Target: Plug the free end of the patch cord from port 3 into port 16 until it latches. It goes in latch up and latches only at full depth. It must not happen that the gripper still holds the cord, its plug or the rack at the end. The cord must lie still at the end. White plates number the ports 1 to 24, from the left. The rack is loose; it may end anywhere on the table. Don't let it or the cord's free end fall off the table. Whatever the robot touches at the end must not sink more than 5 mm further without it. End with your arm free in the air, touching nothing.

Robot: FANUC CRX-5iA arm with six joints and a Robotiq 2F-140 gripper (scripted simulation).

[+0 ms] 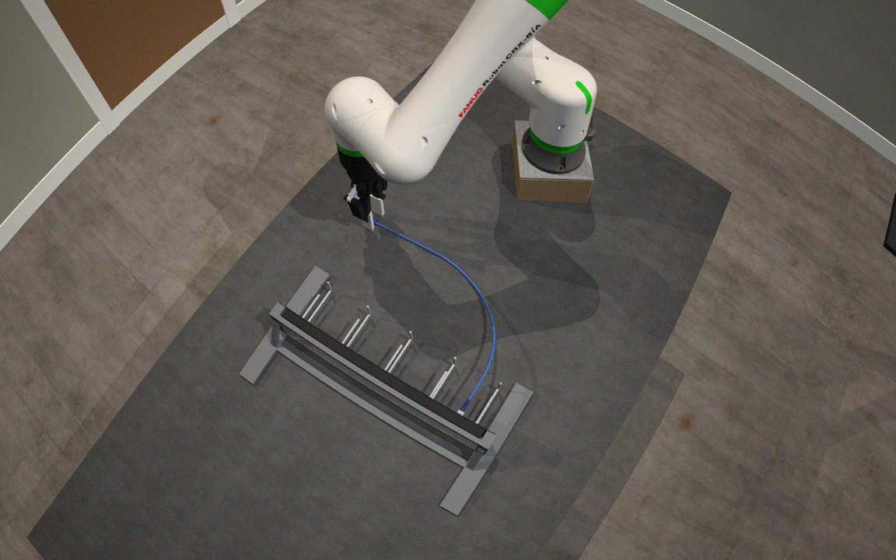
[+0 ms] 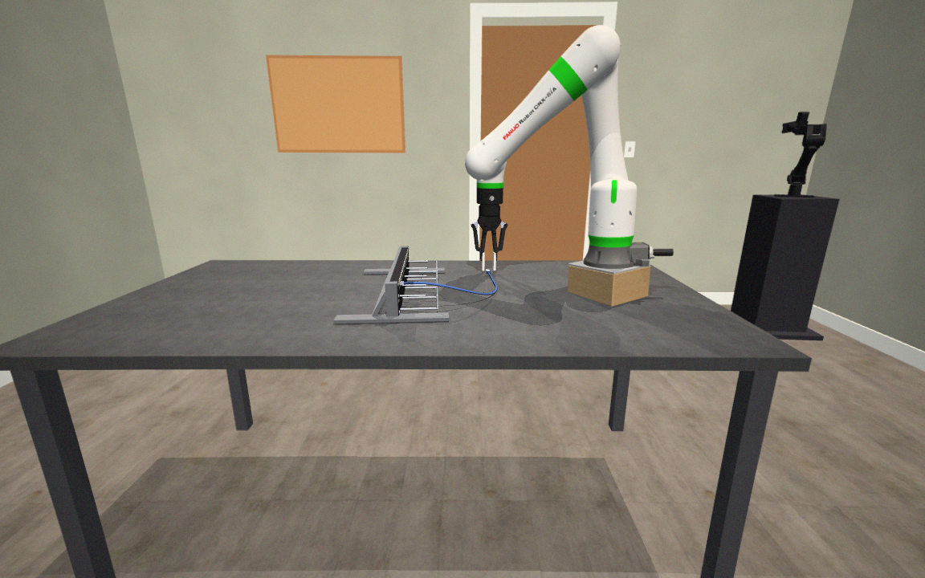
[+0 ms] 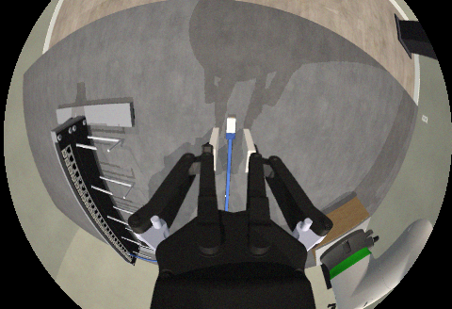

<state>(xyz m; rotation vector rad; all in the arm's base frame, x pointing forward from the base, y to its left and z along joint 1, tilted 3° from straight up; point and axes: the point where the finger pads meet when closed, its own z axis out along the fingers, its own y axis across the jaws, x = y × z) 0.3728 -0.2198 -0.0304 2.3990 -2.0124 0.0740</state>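
The blue patch cord (image 1: 437,259) (image 2: 466,289) (image 3: 229,177) curves over the table from its plugged end (image 1: 463,408) near the right end of the rack's black port panel (image 1: 381,372) (image 2: 400,276) (image 3: 78,177). Its free white plug (image 3: 232,124) lies on the table behind the rack. My gripper (image 1: 371,224) (image 2: 489,267) (image 3: 230,137) points straight down with its fingertips low at the table, one finger on each side of the cord just behind the plug. The fingers stand narrow but apart, with a gap to the cord on both sides. The port numbers are too small to read.
The rack stands on two flat grey feet (image 1: 486,453) near the table's middle, with metal rods sticking out toward the robot. The arm's base sits on a wooden block (image 1: 552,182) (image 2: 608,283). A black pedestal (image 2: 782,262) with a small black robot arm stands beside the table.
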